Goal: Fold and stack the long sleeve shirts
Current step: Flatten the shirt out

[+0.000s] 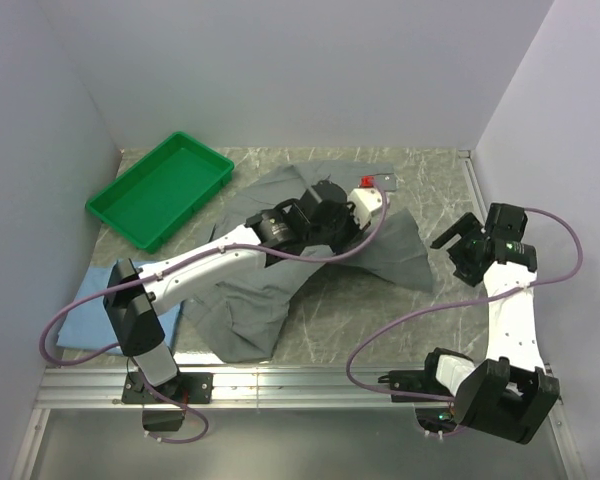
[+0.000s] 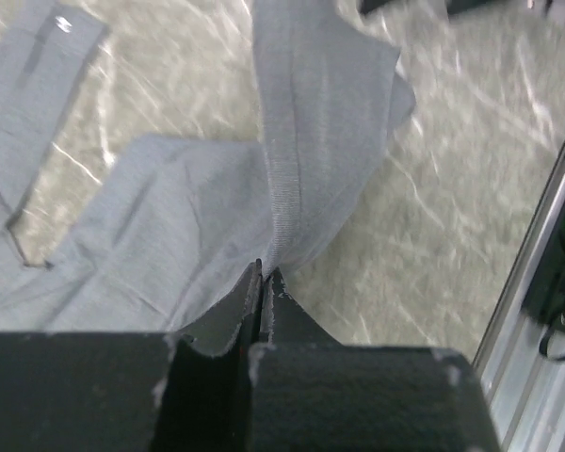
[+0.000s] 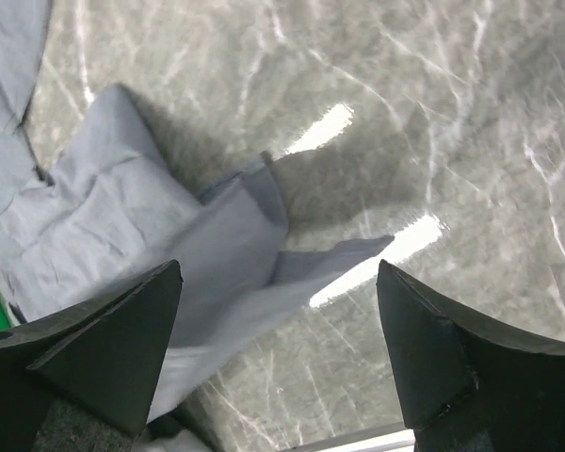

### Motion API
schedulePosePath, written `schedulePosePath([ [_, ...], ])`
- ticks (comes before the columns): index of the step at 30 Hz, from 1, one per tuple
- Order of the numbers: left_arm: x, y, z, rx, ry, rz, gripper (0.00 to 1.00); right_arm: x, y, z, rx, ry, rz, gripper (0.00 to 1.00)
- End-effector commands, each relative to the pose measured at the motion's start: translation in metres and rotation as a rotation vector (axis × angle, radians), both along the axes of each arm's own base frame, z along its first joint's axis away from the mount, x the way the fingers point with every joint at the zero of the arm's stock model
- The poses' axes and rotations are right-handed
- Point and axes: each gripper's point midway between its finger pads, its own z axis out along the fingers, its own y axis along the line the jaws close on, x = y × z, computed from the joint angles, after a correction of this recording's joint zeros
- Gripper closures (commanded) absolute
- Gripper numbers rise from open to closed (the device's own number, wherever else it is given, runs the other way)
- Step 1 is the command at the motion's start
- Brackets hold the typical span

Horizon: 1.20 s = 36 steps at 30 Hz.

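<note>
One light blue shirt (image 1: 85,315), overhead only

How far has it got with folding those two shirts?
Done, perhaps: the light blue shirt lies flat at the near left. In hand: the left pincer is shut on a fold of the rumpled grey shirt; the right pincer hangs open. Left: fold the grey one, then stack both.
</note>
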Motion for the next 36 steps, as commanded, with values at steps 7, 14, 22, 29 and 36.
schedulePosePath([
  [7, 0.029, 0.005, 0.083, -0.176, -0.096, 0.080, 0.99, -0.035, 0.000, -0.051, 0.007, 0.141, -0.018, 0.16],
  [14, 0.029, 0.008, 0.096, -0.234, -0.079, 0.116, 0.99, -0.038, 0.047, -0.098, 0.252, 0.120, 0.050, 0.31],
  [22, 0.029, 0.009, 0.107, -0.265, -0.083, 0.123, 0.99, -0.011, 0.082, -0.112, 0.391, 0.017, 0.143, 0.30],
  [29, 0.033, 0.015, 0.112, -0.280, -0.092, 0.165, 0.99, 0.033, 0.122, -0.101, 0.459, -0.105, 0.213, 0.30],
  [36, 0.022, 0.026, 0.116, -0.301, -0.090, 0.155, 1.00, 0.081, 0.119, -0.103, 0.451, -0.183, 0.169, 0.33],
])
